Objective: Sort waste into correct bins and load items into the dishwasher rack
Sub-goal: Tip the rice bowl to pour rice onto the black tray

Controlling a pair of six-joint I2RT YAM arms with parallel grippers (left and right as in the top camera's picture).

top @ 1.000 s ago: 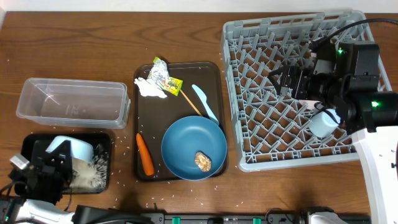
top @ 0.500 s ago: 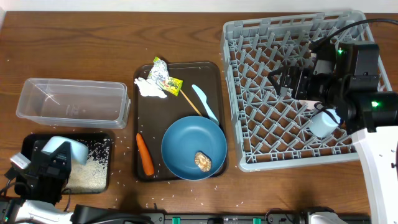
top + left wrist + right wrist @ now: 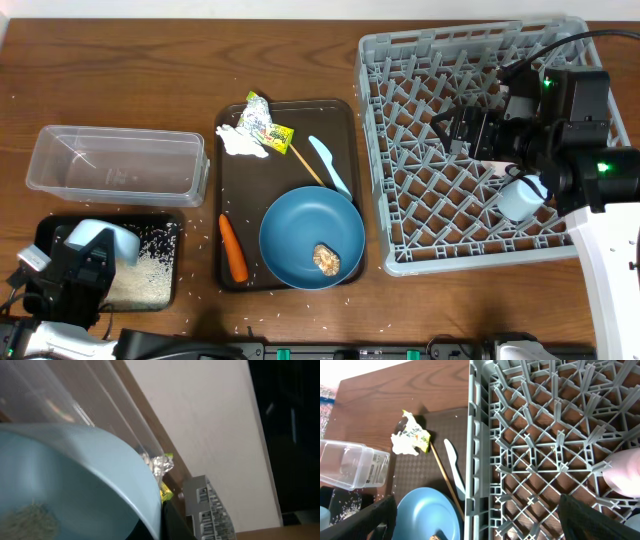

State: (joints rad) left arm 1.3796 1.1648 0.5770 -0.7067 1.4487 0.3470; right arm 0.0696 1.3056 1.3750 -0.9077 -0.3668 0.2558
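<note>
The grey rack (image 3: 545,435) fills the right side, with a pinkish-white cup (image 3: 626,476) inside it. To its left, the brown tray (image 3: 450,425) carries a yellow-green wrapper (image 3: 417,435), a white utensil (image 3: 453,464) and a blue plate (image 3: 427,515).

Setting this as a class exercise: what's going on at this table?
The left jaws grip a pale-blue bowl tipped over the black tray, where white rice grains lie. The right jaws hang open above the grey dishwasher rack, near a pinkish-white cup inside it. The dark-blue plate and yellow-green wrapper sit on the brown serving tray.
</note>
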